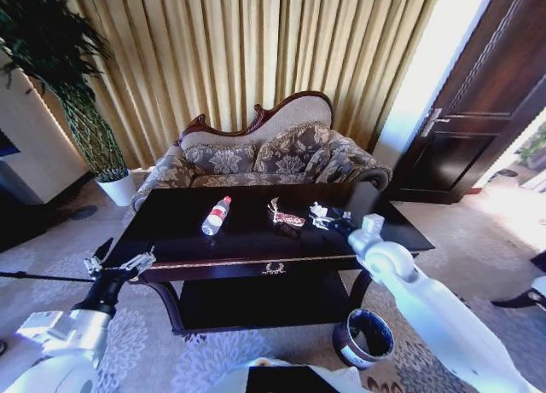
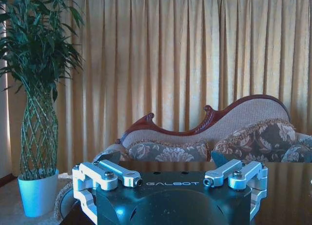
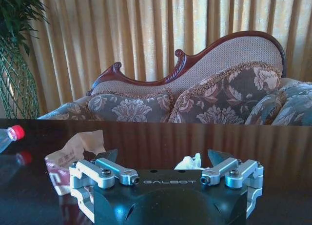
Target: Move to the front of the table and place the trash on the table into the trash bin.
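Bottle (image 1: 216,216), red-white label, unreadable

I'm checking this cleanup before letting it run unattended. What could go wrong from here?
The paper wad sits between the open fingers of the right gripper, low over the table; a light wad could be nudged away instead of caught, and the fingertips could scrape the glossy top.

The wrapper lies close beside the wad, so it may get swept along.

The trash bin stands on the floor under the right arm, so a loosely held wad could miss it.
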